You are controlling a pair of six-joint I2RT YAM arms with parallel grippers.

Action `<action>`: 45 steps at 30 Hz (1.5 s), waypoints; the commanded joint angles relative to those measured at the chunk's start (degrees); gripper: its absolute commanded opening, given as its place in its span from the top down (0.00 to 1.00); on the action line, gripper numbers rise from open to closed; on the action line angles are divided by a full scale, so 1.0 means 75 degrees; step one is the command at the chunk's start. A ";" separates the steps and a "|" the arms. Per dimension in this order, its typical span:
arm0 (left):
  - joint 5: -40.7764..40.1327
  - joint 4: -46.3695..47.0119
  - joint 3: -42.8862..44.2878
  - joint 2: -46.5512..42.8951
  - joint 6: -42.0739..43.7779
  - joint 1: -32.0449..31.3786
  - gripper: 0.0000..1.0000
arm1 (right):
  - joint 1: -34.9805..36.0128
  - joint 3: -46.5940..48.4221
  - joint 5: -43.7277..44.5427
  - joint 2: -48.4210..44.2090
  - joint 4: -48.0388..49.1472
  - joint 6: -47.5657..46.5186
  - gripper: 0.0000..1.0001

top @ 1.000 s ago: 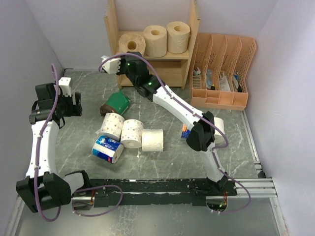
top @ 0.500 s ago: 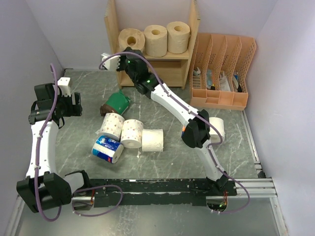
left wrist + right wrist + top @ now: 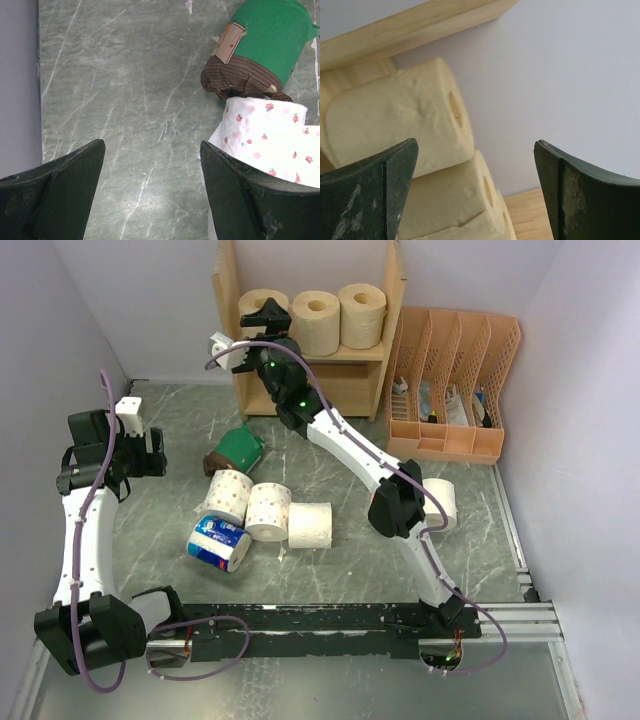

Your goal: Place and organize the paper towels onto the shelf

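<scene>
**Fingers wide on both arms, about a third of the job done**

Top external: the right gripper [image 3: 266, 312] is raised to the upper tier of the shelf [image 3: 392, 300], its fingers apart and closed on nothing, right at the leftmost of three tan rolls [image 3: 318, 320] standing in a row there. The left gripper [image 3: 152, 452] hovers well left of the shelf, also spread. In front of the shelf lie a green-and-brown roll [image 3: 238, 448], two dotted white rolls [image 3: 228, 495], a plain white roll [image 3: 310, 525] and a blue-wrapped roll [image 3: 218, 543]. One more white roll [image 3: 443, 502] sits beside the right arm.

Left wrist: the fingers [image 3: 55, 185] are apart and hold nothing, with the green-and-brown roll ahead of them.

Right wrist: the jaws gape before the tan rolls under the shelf's side panel.

By my count three are shelved and seven wait, one hidden behind the right arm. The lower tier shows none.
</scene>
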 commanded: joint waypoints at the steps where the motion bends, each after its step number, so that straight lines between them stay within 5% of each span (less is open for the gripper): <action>1: 0.0143 0.0006 0.0160 -0.0211 0.0069 0.0084 0.12 | 0.0300 -0.0070 0.0300 -0.0058 0.1495 -0.0435 0.00; 7: 0.0470 -0.0316 0.0361 -0.0146 0.0334 0.0086 0.11 | 0.1208 -0.2697 0.0484 -0.2295 0.1118 0.0671 0.00; 12: 0.2023 -0.1094 0.0722 0.0523 0.0963 -0.0142 0.09 | 0.0820 -0.2578 -0.1405 -0.3371 -0.3886 0.3845 0.00; 17: 0.1799 -0.0145 0.0049 0.0401 0.1775 -0.1786 0.06 | -0.0146 -0.4283 -0.3027 -0.4787 -0.7260 0.3405 0.00; 20: 0.1868 0.0143 -0.0186 0.0721 0.2911 -0.2180 0.08 | -0.1677 -0.5871 -0.4120 -0.5620 -0.8167 0.3069 0.00; 25: 0.2892 -0.0510 0.0206 0.1633 0.5152 -0.2185 0.15 | -0.4684 -0.9354 -0.6203 -0.7224 -0.6768 0.4143 0.00; 28: 0.3192 -0.0731 0.0978 0.2233 0.5813 -0.1952 0.24 | -0.4867 -1.0898 -0.5959 -0.8245 -0.5957 0.5028 0.00; 31: 0.4150 -0.2478 0.2455 0.3294 0.6953 -0.1539 0.39 | -0.5296 -1.1895 -0.5946 -0.9021 -0.5169 0.5861 0.00; 33: 0.4808 -0.3711 0.3433 0.4092 0.7890 -0.1230 0.03 | -0.6196 -1.2316 -0.6179 -0.9246 -0.4787 0.6060 0.00; 34: 0.5133 -0.4045 0.3736 0.4401 0.8191 -0.1111 0.00 | -0.6500 -1.2329 -0.6033 -0.9257 -0.4814 0.5989 0.00; 45: 0.5412 -0.2513 0.2498 0.4427 0.9978 -0.0857 0.00 | -0.7205 -1.2392 -0.5684 -0.8723 -0.4386 0.6222 0.00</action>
